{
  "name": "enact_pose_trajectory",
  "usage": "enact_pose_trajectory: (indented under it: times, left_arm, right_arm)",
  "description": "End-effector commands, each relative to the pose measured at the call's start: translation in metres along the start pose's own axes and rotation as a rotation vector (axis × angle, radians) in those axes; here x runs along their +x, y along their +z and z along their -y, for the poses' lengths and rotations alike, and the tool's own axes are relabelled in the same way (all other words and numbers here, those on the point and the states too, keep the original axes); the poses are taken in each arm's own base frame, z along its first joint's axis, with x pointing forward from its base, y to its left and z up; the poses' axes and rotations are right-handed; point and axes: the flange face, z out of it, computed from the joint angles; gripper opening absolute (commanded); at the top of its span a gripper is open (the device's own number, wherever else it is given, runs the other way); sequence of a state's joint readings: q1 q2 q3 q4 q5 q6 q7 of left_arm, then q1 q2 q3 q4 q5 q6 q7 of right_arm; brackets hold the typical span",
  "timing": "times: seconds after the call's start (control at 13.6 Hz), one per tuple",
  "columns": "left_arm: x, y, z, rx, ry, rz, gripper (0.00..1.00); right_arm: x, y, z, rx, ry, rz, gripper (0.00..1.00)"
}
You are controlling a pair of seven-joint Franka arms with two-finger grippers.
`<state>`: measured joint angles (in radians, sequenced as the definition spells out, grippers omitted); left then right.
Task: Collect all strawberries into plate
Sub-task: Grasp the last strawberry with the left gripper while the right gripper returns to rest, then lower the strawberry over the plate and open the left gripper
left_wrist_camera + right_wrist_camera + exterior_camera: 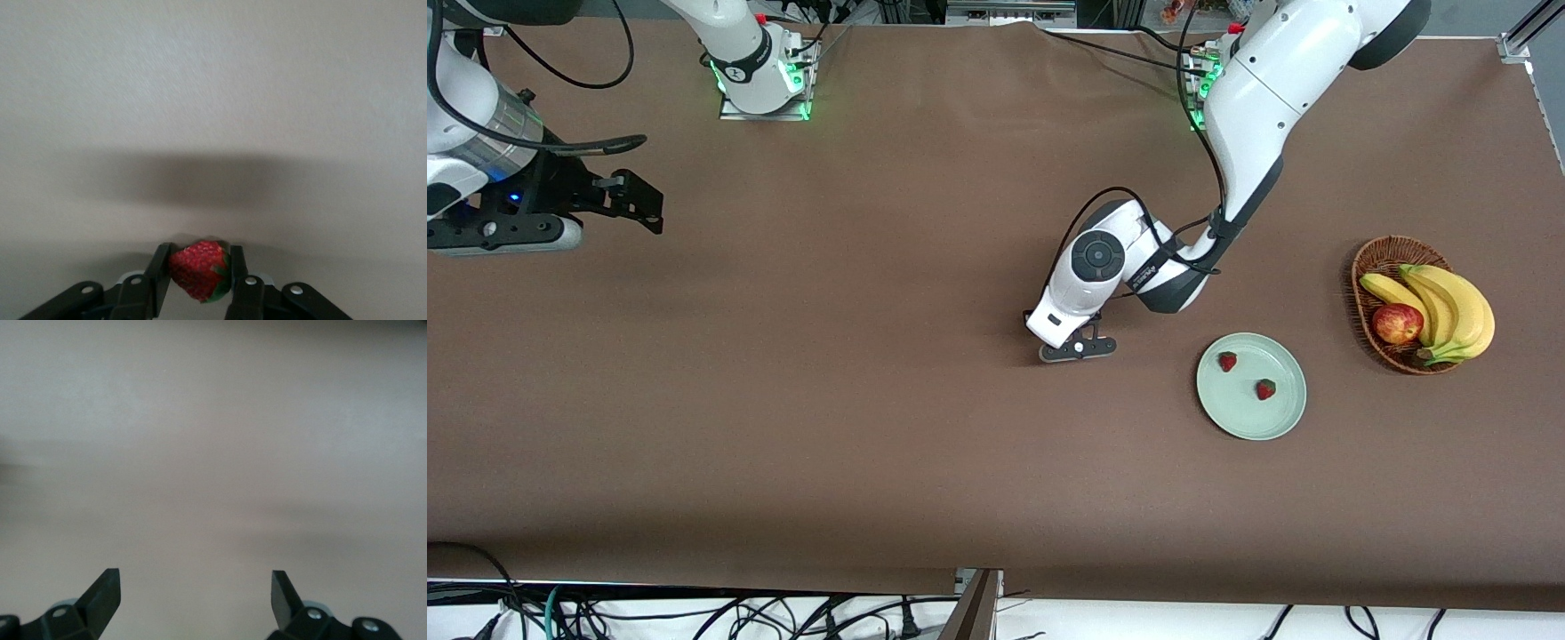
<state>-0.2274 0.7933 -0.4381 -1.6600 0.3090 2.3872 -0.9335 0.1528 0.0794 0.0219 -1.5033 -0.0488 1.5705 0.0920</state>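
Meanwhile, at the right arm's end of the brown table (871,427), the right gripper (636,200) hung in the air and waited, its two dark fingers (103,593) spread wide with nothing but bare tabletop showing between them in the right wrist view. Toward the middle of the table, the left gripper (1078,348) was down at the surface, and the left wrist view showed its fingers (159,270) pressed against both sides of a third strawberry (199,270), a red berry with a green cap, with the tabletop just under it. From that gripper, toward the left arm's end of the table, lay the pale mint-green plate (1285,418), near but apart from the gripper. Two strawberries rested on the plate: one strawberry (1228,361) closer to the left gripper, and another strawberry (1265,389) just beside it, the two not touching. Farther from the left gripper than the plate, toward the same end of the table, stood a brown wicker basket (1369,262) holding a bunch of bananas (1449,307) and a red apple (1396,324).
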Motion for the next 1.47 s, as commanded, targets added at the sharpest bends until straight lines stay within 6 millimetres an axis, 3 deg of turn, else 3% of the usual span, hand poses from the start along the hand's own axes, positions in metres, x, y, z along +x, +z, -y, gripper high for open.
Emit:
enact_pose_trajectory:
  times: [0.0, 0.37, 0.59, 0.81, 0.95, 1.03, 1.18, 1.4]
  left_arm:
    - [0.020, -0.043, 0.024, 0.097, 0.057, -0.001, 0.15]
    - [0.047, -0.088, 0.092, 0.245, 0.352, 0.146, 0.15]
    - [0.082, -0.106, 0.154, 0.218, 0.588, 0.195, 0.17]
    - [0.117, -0.116, 0.218, 0.147, 0.820, 0.206, 0.18]
    - [0.137, -0.123, 0.243, 0.116, 0.944, 0.163, 0.19]
    - [0.141, -0.119, 0.248, 0.108, 0.972, 0.156, 0.32]
    - [0.143, -0.118, 0.248, 0.088, 0.972, 0.143, 1.00]
    - [0.142, -0.118, 0.248, 0.083, 0.980, 0.144, 1.00]
  right_arm:
    - [0.005, -0.004, 0.002, -0.024, -0.005, -0.015, 1.00]
    - [0.005, -0.003, 0.000, 0.008, 0.008, -0.010, 1.00]
    - [0.008, 0.001, -0.010, 0.009, 0.020, -0.006, 1.00]
    - [0.008, 0.001, -0.006, 0.017, 0.017, -0.006, 1.00]
    - [0.008, 0.001, -0.005, 0.021, 0.017, -0.005, 1.00]
    - [0.008, 0.001, -0.004, 0.022, 0.016, -0.005, 1.00]
    - [0.008, 0.001, -0.005, 0.021, 0.017, -0.005, 1.00]
    - [0.008, 0.001, -0.004, 0.023, 0.017, -0.005, 1.00]
